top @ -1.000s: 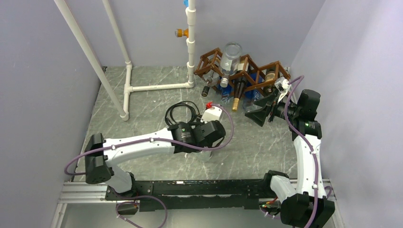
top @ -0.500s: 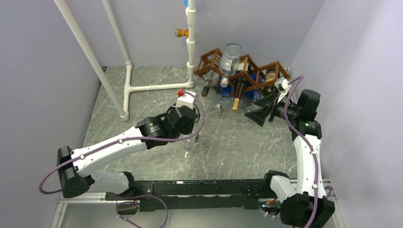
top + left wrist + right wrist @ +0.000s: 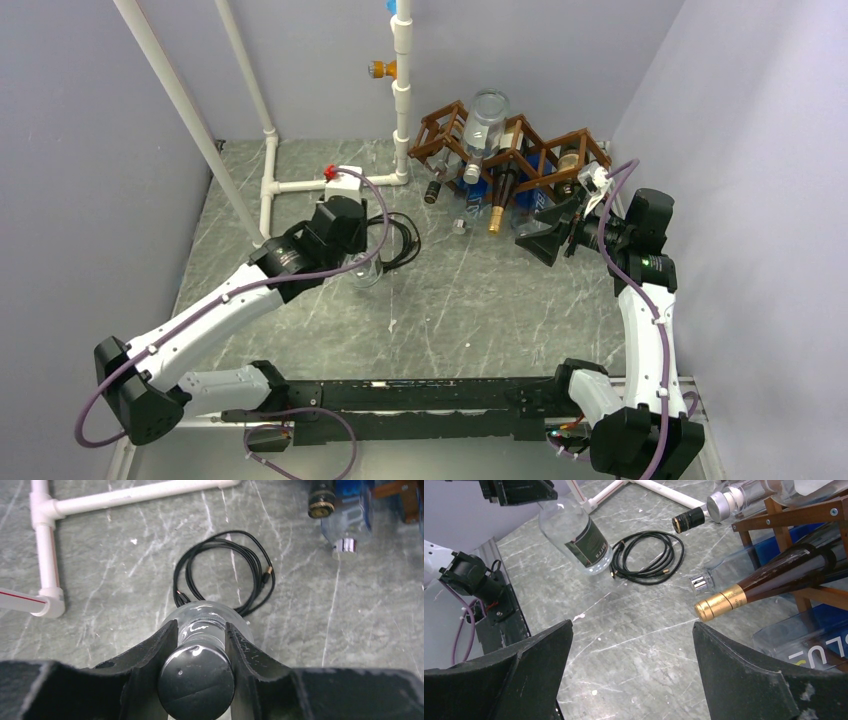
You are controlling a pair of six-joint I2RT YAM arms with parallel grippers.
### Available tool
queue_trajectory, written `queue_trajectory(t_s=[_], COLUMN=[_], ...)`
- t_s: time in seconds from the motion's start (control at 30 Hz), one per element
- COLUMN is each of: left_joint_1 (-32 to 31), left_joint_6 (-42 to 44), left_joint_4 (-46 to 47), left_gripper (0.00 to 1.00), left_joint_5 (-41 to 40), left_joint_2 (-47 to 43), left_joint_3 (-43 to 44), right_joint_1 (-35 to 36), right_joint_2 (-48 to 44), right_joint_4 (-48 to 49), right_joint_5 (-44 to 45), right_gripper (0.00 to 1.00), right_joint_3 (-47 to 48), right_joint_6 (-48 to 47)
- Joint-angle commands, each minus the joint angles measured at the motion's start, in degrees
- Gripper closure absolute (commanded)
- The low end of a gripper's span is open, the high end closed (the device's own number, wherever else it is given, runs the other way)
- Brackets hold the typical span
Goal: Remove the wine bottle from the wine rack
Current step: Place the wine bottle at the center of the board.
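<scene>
— Where is the wine bottle (image 3: 578, 536)?

— Out of the wine rack (image 3: 432, 133) and well apart from it, over the left half of the desk (image 3: 480, 300). It is clear glass with a dark label and a dark cap, and it hangs neck-up and tilted, just beside a coiled black cable (image 3: 225, 575).

— Who has it?

— The left fingers (image 3: 161, 642) are clenched on its neck, one on each side, right under the cap.

— Does its base touch the desk?

— I cannot tell from these views.

— And the other arm?

— The right fingers (image 3: 524, 666) are spread wide with nothing between them. They sit high at the front of the rack, pointing across the desk toward the cable.

— What is left in the rack?

— Several bottles, necks sticking out toward the arms. One dark bottle (image 3: 774, 577) with a gold foil top lies nearest the right fingers. The rack itself stands at the back right, next to the white pipes (image 3: 330, 183).
</scene>
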Motion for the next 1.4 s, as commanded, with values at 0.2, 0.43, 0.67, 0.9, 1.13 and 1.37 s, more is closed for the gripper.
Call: queue_trajectory(t_s=[0.2, 0.43, 0.67, 0.9, 1.13, 1.37], left_joint_1=[7.9, 13.9, 19.3, 24.1, 27.2, 30.2], left_joint_6=[5.7, 6.3, 7.4, 8.4, 10.9, 12.6], left_joint_4=[16.2, 19.7, 22.0, 24.7, 29.9, 34.4], left_gripper=[1.0, 1.0, 1.0, 1.0, 1.0, 1.0], left_joint_5=[-3.4, -2.2, 0.1, 3.5, 5.3, 7.1], left_joint_2=[-4.6, -3.6, -1.0, 2.5, 5.9, 10.2], left_joint_3=[1.0, 0.2, 1.4, 2.4, 2.0, 2.1], right_joint_1=[-0.3, -0.2, -0.1, 0.0, 0.1, 0.3], right_joint_2=[-1.0, -1.0, -1.0, -1.0, -0.9, -0.8], right_joint_4=[1.5, 1.2, 1.1, 0.7, 0.4, 0.1], right_joint_5=[0.2, 0.4, 0.6, 0.9, 1.3, 1.6], right_gripper=[0.07, 0.07, 0.07, 0.07, 0.07, 0.07], right_joint_3=[-0.1, 0.0, 0.1, 0.2, 0.4, 0.5], right_joint_6=[-1.2, -1.4, -1.6, -2.0, -2.4, -2.7])
